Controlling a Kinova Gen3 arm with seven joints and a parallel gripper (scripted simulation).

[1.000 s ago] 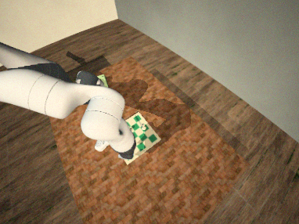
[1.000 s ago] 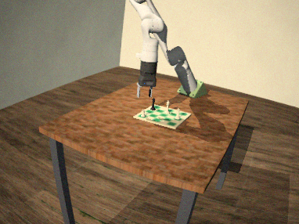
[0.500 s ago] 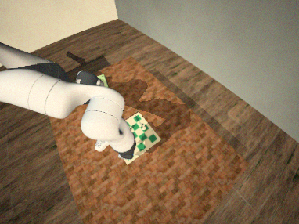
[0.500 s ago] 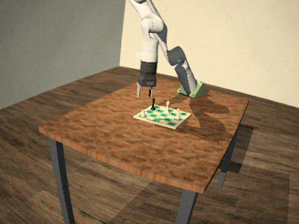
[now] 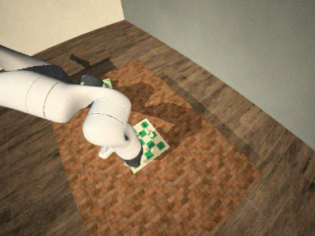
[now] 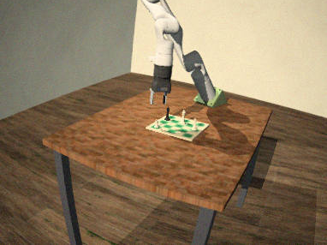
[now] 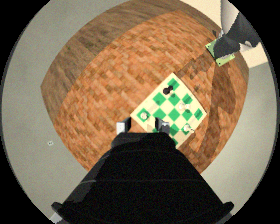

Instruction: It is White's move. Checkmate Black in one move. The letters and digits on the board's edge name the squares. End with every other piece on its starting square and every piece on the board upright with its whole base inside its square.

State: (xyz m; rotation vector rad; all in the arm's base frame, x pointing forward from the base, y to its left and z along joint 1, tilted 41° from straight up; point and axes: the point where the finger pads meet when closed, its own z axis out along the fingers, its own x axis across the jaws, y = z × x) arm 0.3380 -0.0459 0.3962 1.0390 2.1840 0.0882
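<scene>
A small green and cream chessboard [image 6: 177, 128] lies on the wooden table; it also shows in the top view [image 5: 149, 142] and in the wrist view [image 7: 170, 111]. A black piece [image 6: 168, 113] stands at the board's far left corner, also seen in the wrist view [image 7: 166, 88]. Three white pieces stand upright on it: a small one [image 6: 157, 123] at the near left, a tall one [image 6: 183, 116] behind, and one [image 6: 194, 123] to the right. My gripper [image 6: 157, 98] is open and empty, hanging above the board's left corner.
The arm's green base [image 6: 211, 98] is mounted at the table's far edge behind the board. The arm's wrist [image 5: 111, 128] hides the board's left part in the top view. The table's edges drop off on all sides.
</scene>
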